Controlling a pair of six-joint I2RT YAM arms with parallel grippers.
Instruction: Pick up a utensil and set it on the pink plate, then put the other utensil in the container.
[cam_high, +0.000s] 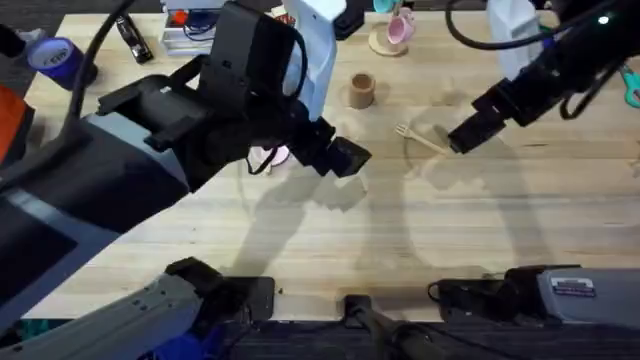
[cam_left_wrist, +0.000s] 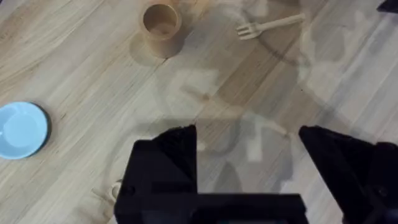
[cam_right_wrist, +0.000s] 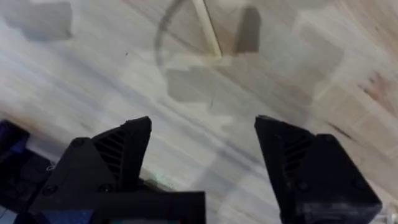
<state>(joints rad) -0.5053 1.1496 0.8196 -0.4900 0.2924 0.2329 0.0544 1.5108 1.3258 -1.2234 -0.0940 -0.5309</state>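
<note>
The right gripper (cam_right_wrist: 202, 165) hovers with fingers wide apart and empty, just beside the small pale wooden fork (cam_high: 420, 136) lying flat on the table (cam_high: 480, 230). Light, stiff and thin; best pinched across its handle.

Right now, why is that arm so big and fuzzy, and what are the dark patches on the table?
Overhead: the left arm rises close under the camera, so it looks large, dark and blurred. Left wrist: soft grey arm shadows lie near the fork. Right wrist: shadow patches cross the table.
</note>
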